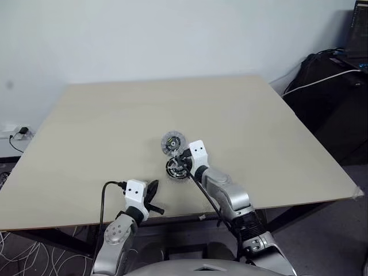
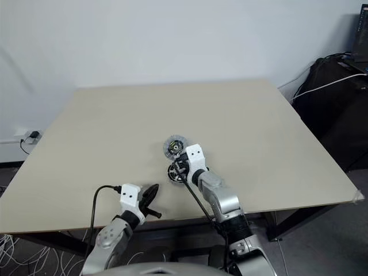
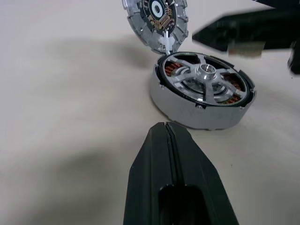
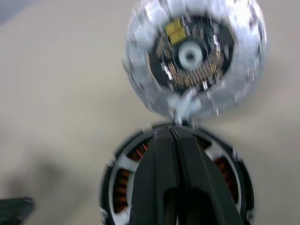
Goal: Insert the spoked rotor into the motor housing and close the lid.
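**Inspector:** Where is the spoked rotor?

**Me:** The spoked rotor [image 3: 206, 77] sits inside the motor housing [image 3: 201, 105], copper windings showing between its spokes, mid-tabletop [image 1: 276, 126]. The lid [image 1: 172, 142] lies just beyond, circuit face up, touching the housing's rim.

**Inspector:** End effectors?

**Me:** My right end effector [image 1: 183, 163] is clenched, empty, over the rotor. My left end effector [image 1: 153, 192] is clenched, empty, near the tabletop's front edge.

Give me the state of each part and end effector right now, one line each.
spoked rotor: seated inside the motor housing, spokes up.
motor housing: flat on the table, copper windings visible between the spokes.
lid: open, tilted up beside the housing, circuit side showing.
left end effector: shut, empty, short of the housing.
right end effector: shut, empty, over the rotor, tips near the lid's edge.
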